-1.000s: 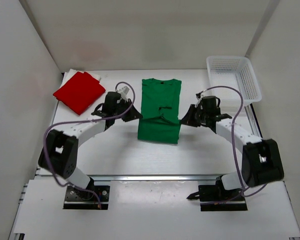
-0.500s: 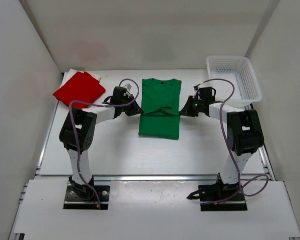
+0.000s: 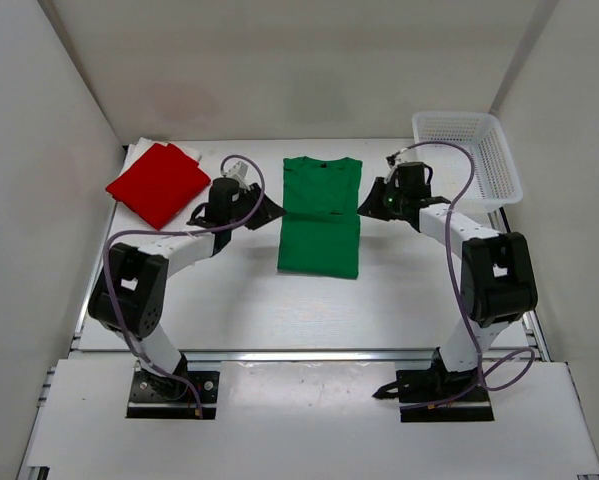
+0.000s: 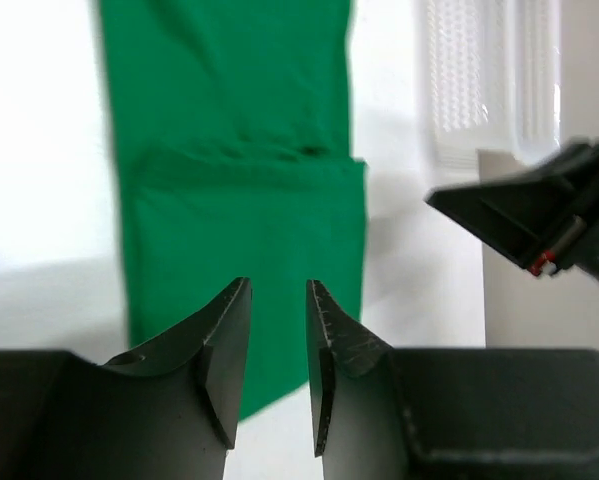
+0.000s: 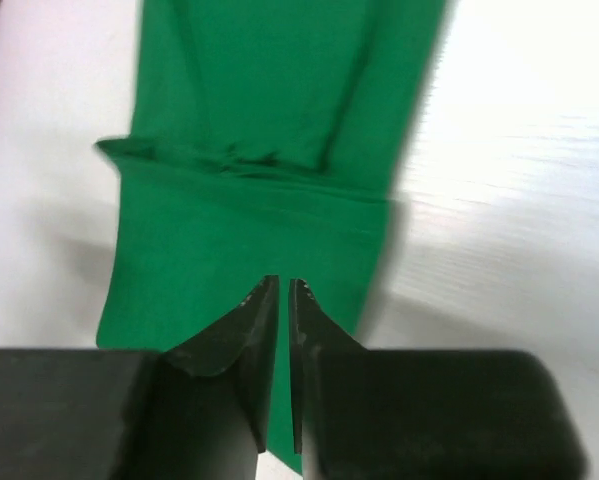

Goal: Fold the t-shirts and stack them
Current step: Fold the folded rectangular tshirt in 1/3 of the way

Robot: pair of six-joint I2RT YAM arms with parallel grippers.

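Green tee (image 3: 320, 215) now lies flat mid-bench (image 3: 279, 300), collar to the far side, lower part apparently doubled up to an edge across its middle. A sec ago both arms were pinching that edge over the cloth. L gripper (image 3: 267, 211) jaws have spread a bit & hold nothing, R gripper (image 3: 369, 204) jaws are parted only a crack & also empty, each still at its own side edge of the tee. Reads as one fold released; prob. another fold, then onto the red tee (image 3: 159, 184) lying on the white one (image 3: 139, 150) far left.
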